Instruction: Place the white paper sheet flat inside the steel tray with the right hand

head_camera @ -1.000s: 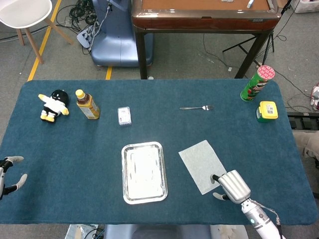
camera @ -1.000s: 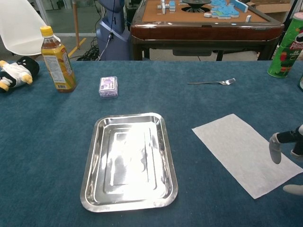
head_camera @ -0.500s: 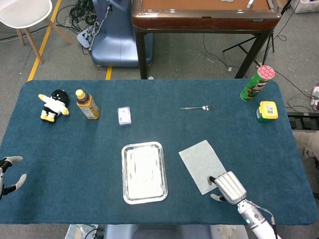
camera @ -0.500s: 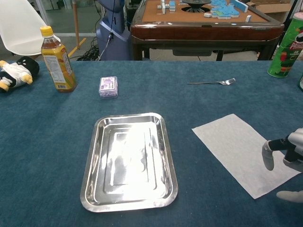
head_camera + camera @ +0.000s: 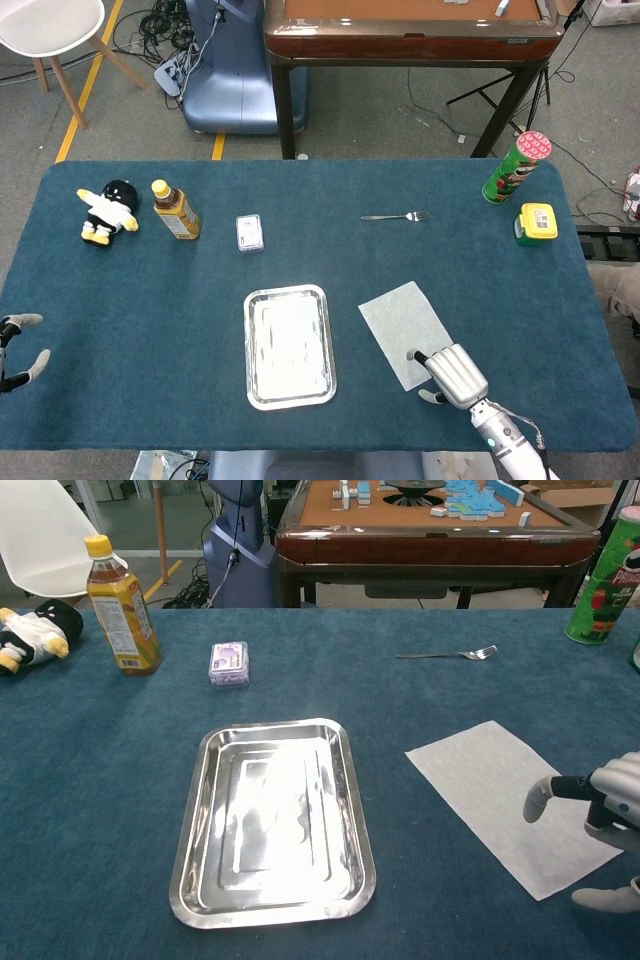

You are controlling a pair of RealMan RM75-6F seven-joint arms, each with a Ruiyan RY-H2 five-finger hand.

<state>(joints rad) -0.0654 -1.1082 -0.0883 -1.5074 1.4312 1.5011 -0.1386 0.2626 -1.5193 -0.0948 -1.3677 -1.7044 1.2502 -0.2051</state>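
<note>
The right hand point(image 5: 452, 372) sits over the near right corner of the paper point(image 5: 404, 327), close to the table's point(image 5: 150, 300) front edge. Its fingers point(image 5: 538, 798) reach out above the sheet, with the thumb apart below them off the sheet's edge; it holds nothing. Whether a fingertip touches the paper cannot be told. The paper lies flat on the blue cloth, turned at a slant, just right of the tray point(image 5: 289, 346) and apart from it. The tray is bare and shiny, standing lengthwise near the front edge, about the middle of the table.

The left hand point(image 5: 14, 352) is at the table's left front edge, fingers spread and gripping nothing.

Toward the back, a fork point(image 5: 395, 216) lies beyond the paper, tines pointing right. A small clear box point(image 5: 249, 232) lies beyond the tray. Left of it stands a bottle point(image 5: 175, 210) with a yellow cap, and further left, near the back left corner, a penguin toy point(image 5: 107, 211). At the back right corner stands a green can point(image 5: 516, 167) with a yellow and green box point(image 5: 536, 223) just in front of it.
</note>
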